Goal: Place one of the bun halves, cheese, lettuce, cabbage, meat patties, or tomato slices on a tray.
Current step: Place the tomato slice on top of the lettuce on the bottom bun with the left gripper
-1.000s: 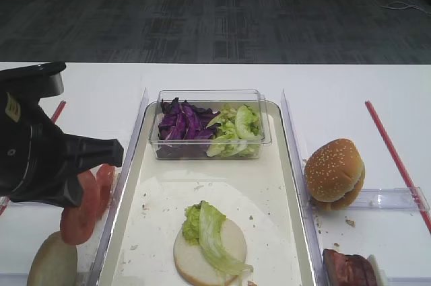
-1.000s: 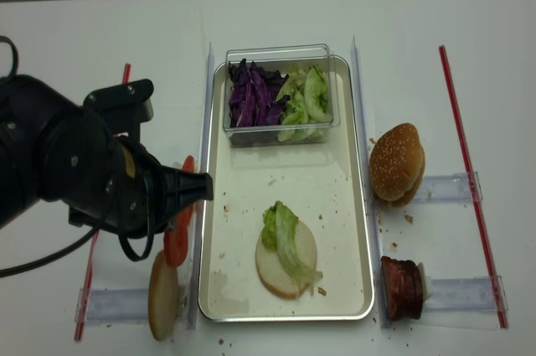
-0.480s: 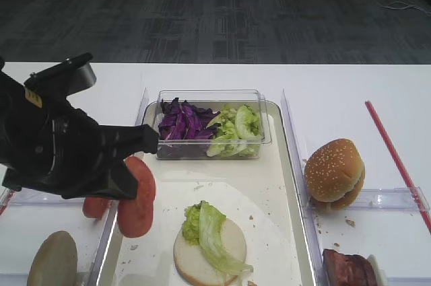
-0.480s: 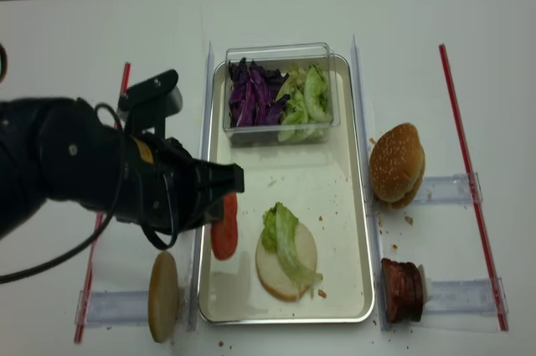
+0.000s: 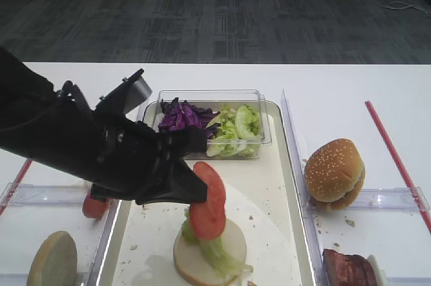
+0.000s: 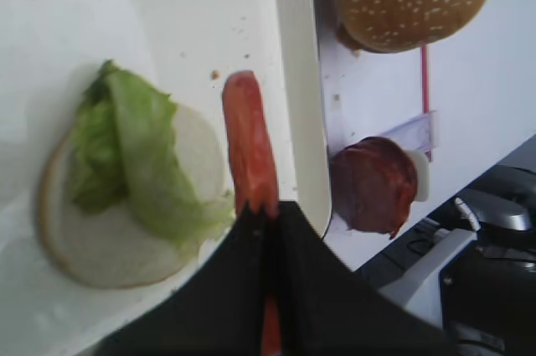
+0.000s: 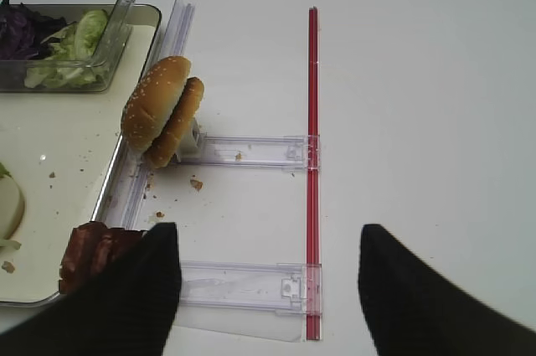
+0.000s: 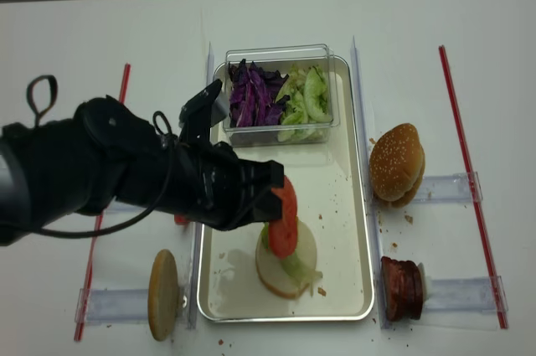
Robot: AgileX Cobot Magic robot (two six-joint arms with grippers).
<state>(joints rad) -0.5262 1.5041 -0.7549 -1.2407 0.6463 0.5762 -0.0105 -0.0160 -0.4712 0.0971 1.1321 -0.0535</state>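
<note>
Tomato slice held over the bun on the tray

Tomato slice (image 5: 208,200), pinched on edge in the closed jaws of the left gripper (image 5: 190,190), hangs upright over the bun half (image 5: 209,251) that lies cut face up near the front of the tray (image 5: 278,188). A strip of lettuce (image 6: 138,157) is draped across that bun half. At the tray's far end a clear tub (image 5: 211,124) holds purple cabbage (image 5: 180,115) on its left and more lettuce on its right. Left of the tray lie another tomato slice (image 5: 95,206) and a second bun half (image 5: 52,260). To the right stand a sesame bun (image 5: 335,172) and, nearer the front, a meat patty (image 5: 349,268). The right gripper's (image 7: 268,289) fingers (image 7: 423,299) stand wide apart over bare table, holding nothing.
</note>
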